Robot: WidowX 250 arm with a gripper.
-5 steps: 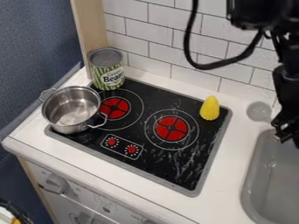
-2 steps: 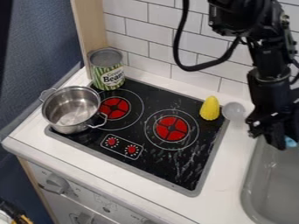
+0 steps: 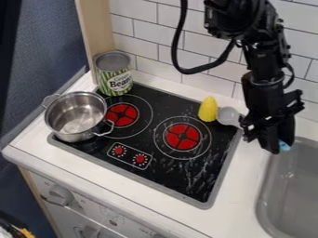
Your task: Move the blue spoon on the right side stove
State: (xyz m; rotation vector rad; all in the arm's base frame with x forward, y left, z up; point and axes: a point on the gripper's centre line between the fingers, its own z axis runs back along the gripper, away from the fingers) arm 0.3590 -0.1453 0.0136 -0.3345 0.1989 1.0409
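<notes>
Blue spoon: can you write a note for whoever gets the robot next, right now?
Gripper: holding the blue spoon near the sink.
Things: the spoon's grey bowl is beside the yellow corn, at the back right of the stove.
Done: spoon is in the grip.
Left: put it down on the stove's right side, then let go.

The single camera looks down at me from above the front of the counter (image 3: 93, 176), slanting toward the tiled wall (image 3: 146, 32) across the top. It's near: the stove top (image 3: 180, 179) spans mid-frame, while the top edge crops my arm (image 3: 264, 88) and the sink (image 3: 298, 186) runs off lower right.
</notes>
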